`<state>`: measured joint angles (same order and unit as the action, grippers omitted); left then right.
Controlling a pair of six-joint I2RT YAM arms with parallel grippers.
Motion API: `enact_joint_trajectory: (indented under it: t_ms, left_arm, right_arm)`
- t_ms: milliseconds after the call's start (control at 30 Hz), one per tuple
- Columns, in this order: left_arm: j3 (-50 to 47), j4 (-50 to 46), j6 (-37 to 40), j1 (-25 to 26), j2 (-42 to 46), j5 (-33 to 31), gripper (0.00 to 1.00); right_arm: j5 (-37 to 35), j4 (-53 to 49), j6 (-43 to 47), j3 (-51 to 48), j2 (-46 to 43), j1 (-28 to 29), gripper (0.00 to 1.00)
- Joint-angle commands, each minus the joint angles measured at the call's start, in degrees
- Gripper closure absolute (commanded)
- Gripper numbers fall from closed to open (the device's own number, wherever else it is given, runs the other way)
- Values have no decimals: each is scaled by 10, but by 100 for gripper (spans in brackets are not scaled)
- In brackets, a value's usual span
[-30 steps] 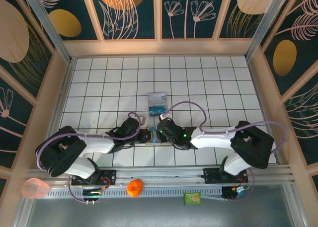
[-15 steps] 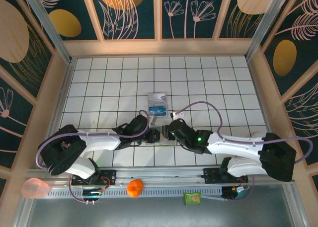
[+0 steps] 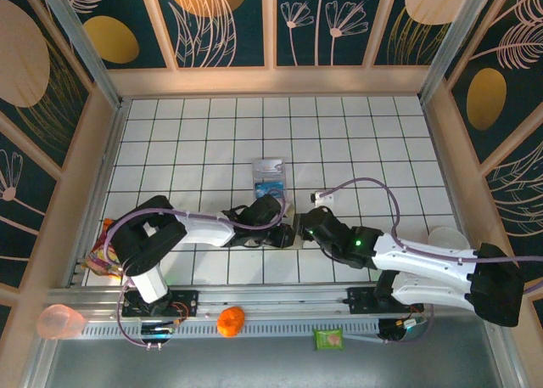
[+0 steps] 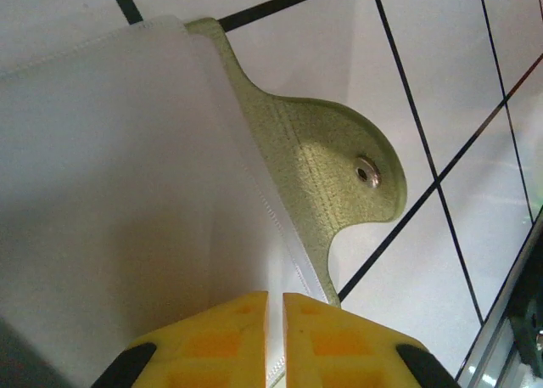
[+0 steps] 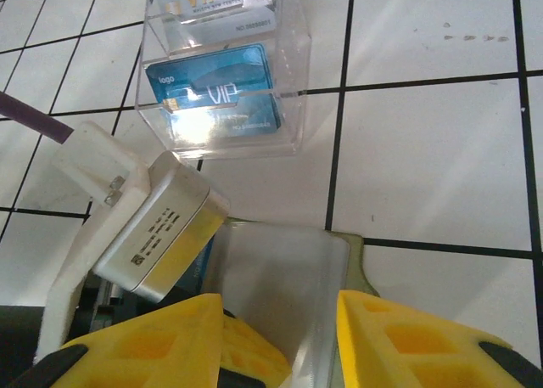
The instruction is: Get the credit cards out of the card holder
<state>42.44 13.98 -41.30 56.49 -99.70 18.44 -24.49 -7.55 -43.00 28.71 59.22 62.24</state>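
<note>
The left gripper [image 4: 276, 299] has its jaws all but together, pinching the near edge of the card holder [image 4: 327, 163]. The holder's green snap tab [image 4: 365, 171] lies flat on the tabletop [image 4: 441, 82]. The right gripper [image 5: 280, 307] has its jaws apart, empty above the holder. The right wrist view adds the credit cards [image 5: 216, 95], one blue and one pale, in a clear box [image 5: 288, 82] beyond the holder. From above, both grippers hide most of the holder.
</note>
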Motion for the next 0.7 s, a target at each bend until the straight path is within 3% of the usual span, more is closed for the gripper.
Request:
enact_joint_trajectory:
  t_ms: [0, 133, 333, 533, 667]
  left_arm:
    - [-14, -17, 10, 1, 41, -24, 81]
    - [-58, -11, 1, -2, 138, -100, 71]
    - [-142, 6, -31, -39, 222, -151, 68]
    - [-179, 8, -20, -61, 244, -171, 68]
    - [-187, 11, -15, -72, 244, -174, 69]
  right_arm:
    - [-12, -4, -13, -8, -5, -7, 61]
    - [77, 49, 21, -9, 4, -28, 65]
    - [252, 120, 39, 1, 67, -74, 78]
    - [308, 128, 37, 12, 140, -76, 86]
    - [281, 91, 19, 18, 187, -83, 93]
